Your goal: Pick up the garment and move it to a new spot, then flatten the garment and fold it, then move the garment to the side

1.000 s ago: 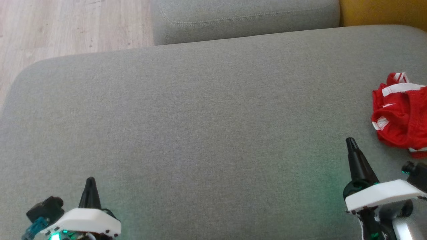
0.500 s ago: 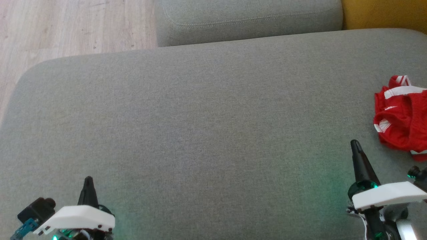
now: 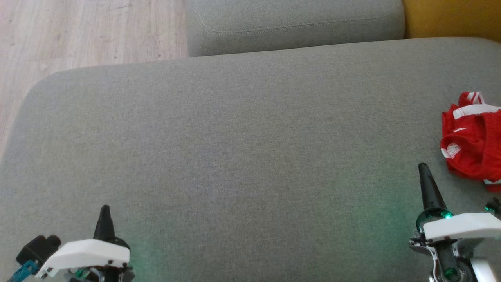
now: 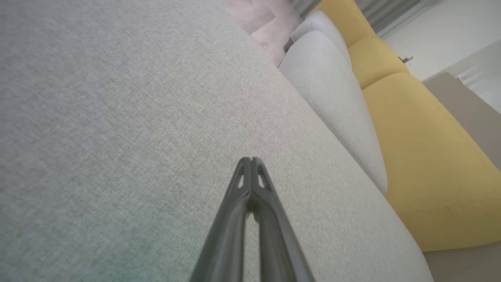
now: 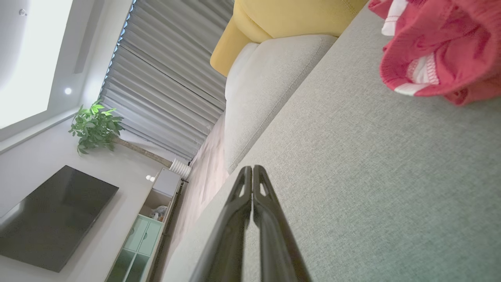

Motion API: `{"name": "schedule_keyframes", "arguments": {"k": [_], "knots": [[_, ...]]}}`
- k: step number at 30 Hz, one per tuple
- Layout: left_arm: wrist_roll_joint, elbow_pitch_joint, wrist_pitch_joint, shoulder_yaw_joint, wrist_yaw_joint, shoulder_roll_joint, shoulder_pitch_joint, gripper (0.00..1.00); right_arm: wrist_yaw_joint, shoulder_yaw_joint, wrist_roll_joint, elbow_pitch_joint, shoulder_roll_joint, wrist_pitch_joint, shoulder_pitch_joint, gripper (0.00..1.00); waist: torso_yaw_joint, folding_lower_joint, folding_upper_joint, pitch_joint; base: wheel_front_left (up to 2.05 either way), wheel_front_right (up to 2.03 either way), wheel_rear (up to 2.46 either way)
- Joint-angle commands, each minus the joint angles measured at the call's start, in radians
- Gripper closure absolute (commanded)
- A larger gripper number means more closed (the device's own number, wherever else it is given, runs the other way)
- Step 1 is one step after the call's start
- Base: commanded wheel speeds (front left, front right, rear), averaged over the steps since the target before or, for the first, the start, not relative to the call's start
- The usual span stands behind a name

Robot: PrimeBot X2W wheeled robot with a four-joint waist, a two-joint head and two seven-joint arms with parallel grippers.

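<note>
A crumpled red garment (image 3: pixel 475 145) with white trim lies at the right edge of the grey sofa cushion (image 3: pixel 235 149); the right wrist view has the garment (image 5: pixel 438 51) at its upper right. My right gripper (image 3: pixel 422 167) is shut, empty, and sits just left of and nearer than the garment, apart from it; its fingertips (image 5: pixel 252 169) are pressed together. At the lower left my left gripper (image 3: pixel 104 209) is shut with nothing in it, far from the garment, and the left wrist view has its closed fingers (image 4: pixel 250 160) over bare cushion.
A second grey cushion (image 3: pixel 293 23) lies beyond the far edge, with a yellow cushion (image 3: pixel 450 17) at the back right. Wooden floor (image 3: pixel 78 35) runs past the cushion's rounded far-left corner. The right wrist view takes in a television (image 5: pixel 51 215), a plant (image 5: pixel 94 125) and blinds.
The whole head picture has slid a little down and right, so the camera has moved. Both grippers stay shut, and the garment lies as before.
</note>
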Motion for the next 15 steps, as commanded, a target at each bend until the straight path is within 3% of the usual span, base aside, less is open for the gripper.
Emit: {"name": "schedule_keyframes", "arguments": {"k": [1,15], "knots": [[-0.024,-0.021,0.002,0.042,-0.014,0.002,-0.058,1.0,0.0,0.003,0.03,-0.026,0.0,0.003,-0.057,1.0,0.001,0.0,0.0,-0.001,0.0,0.0,0.0],[-0.155,-0.003,0.024,0.096,-0.076,-0.035,-0.076,1.0,-0.001,-0.016,0.178,0.008,0.006,0.008,-0.076,1.0,0.012,0.0,0.0,-0.01,0.0,0.0,0.0]]}}
